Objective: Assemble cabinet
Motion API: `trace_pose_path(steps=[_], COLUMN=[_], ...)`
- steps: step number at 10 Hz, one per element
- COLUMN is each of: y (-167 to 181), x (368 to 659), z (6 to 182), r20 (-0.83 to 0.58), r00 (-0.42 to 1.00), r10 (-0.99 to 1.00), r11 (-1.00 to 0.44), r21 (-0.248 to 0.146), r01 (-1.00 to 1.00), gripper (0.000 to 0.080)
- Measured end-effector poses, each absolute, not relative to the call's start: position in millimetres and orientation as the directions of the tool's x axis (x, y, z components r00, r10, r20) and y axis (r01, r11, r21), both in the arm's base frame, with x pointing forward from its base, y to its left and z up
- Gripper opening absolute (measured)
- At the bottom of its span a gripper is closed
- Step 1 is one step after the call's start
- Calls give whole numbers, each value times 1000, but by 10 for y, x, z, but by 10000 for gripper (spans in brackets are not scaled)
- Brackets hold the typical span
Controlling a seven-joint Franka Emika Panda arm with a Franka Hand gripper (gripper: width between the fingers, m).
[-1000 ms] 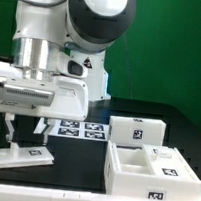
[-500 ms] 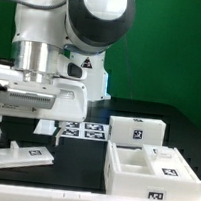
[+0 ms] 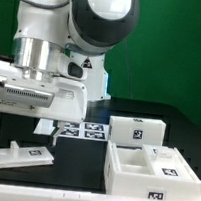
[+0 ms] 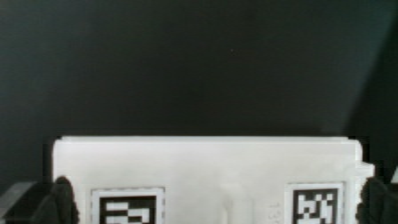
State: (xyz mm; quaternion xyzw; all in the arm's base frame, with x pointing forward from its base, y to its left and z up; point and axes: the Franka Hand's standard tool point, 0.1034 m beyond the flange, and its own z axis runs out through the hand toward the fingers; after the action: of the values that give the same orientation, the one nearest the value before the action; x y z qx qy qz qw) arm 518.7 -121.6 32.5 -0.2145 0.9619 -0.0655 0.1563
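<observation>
1. On the table at the exterior view's left, a cabinet panel (image 3: 17, 155) lay flat under the tool (image 3: 23, 131), whose jaws stood wide and held nothing; the cabinet box (image 3: 146, 172) sat well apart.
2. From the wrist view, the cabinet panel (image 4: 205, 160) lay between the fingers (image 4: 32, 203). It looked light, stiff and likely slippery; the raised handle in its middle seemed the best hold.
</observation>
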Motion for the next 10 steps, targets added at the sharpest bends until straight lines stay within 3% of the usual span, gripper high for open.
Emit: trace_pose_path(steps=[1,3,4,6,9,10], y=[-1220,-1225,-1227,-1231,-1279,-1304], x=[5183,5178,5176,5171,5208,5219], z=[323,322,321,319,378,398], r20=[-272,-271,-271,-270,-295,-292], r00=[-860,-860,-861,-861,-851,-851], r10=[-432,-432,-431,-431,-434,-436], r11=[900,900,900,901,900,899], r21=[-193,-193,-193,-192,-173,-186], r01=[-391,-391,-391,-390,-399,-397], gripper=[717,391,391,46,3,3])
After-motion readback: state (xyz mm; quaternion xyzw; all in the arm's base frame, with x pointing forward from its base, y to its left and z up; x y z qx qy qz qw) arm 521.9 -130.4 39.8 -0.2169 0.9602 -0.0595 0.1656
